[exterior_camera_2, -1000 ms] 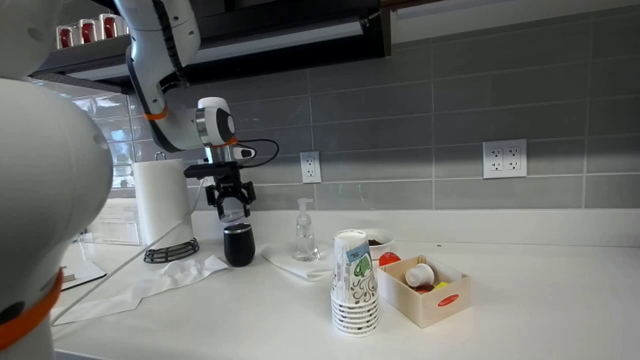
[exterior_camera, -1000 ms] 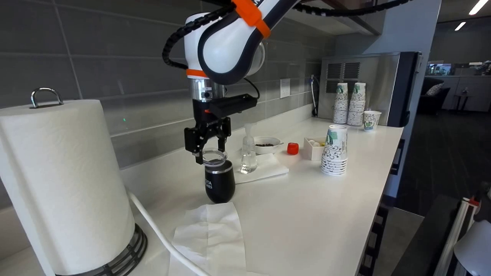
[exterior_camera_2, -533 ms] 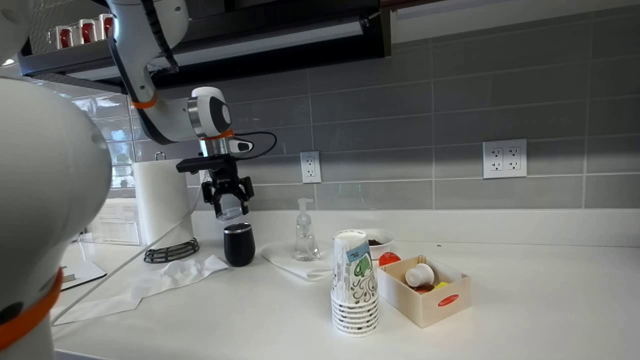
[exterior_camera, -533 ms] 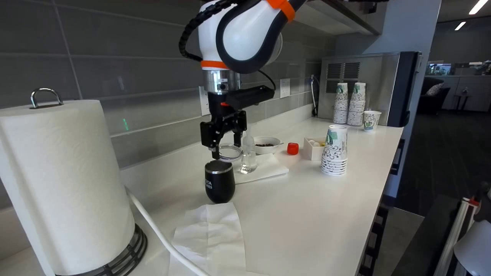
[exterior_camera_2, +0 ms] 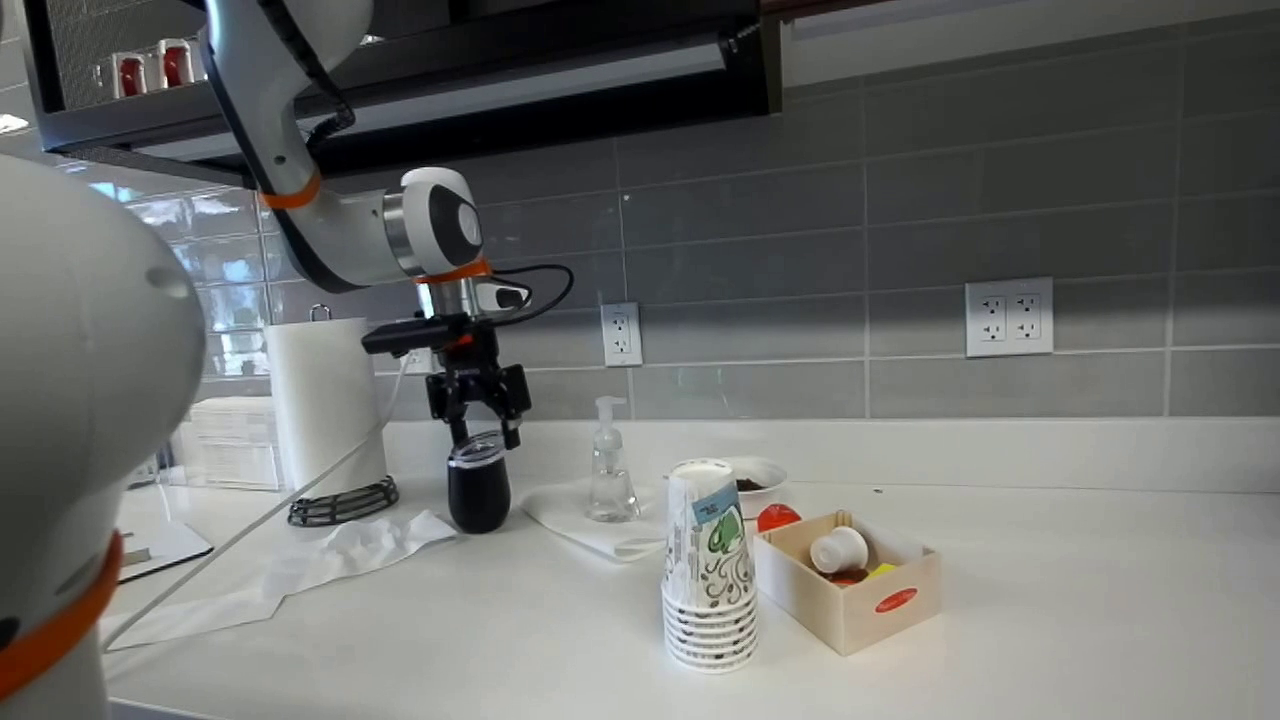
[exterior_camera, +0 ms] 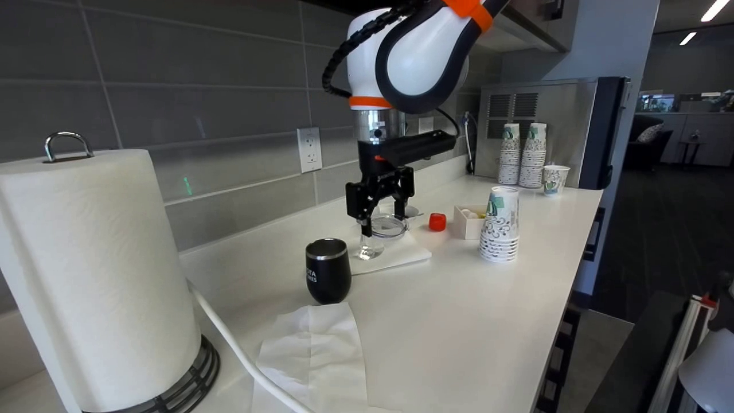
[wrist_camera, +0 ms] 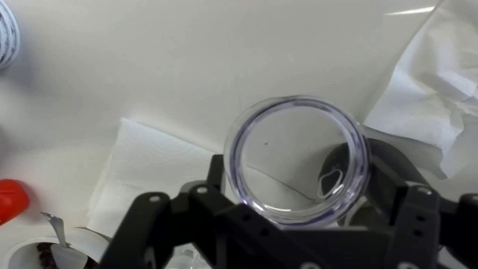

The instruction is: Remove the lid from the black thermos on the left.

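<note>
White counter point(exterior_camera: 441, 321): end effector point(exterior_camera: 383, 224) clamped on clear lid point(wrist_camera: 297, 160), shifted farther from black thermos point(exterior_camera: 328, 276).

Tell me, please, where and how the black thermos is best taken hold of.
At the silver rim of the black thermos, I think, coming straight down from above and straddling the mouth: it stands upright and uncovered, and its round body swells slightly below, so the rim should be easier to span. The end effector holds the clear lid, which would probably need setting down first.
</note>
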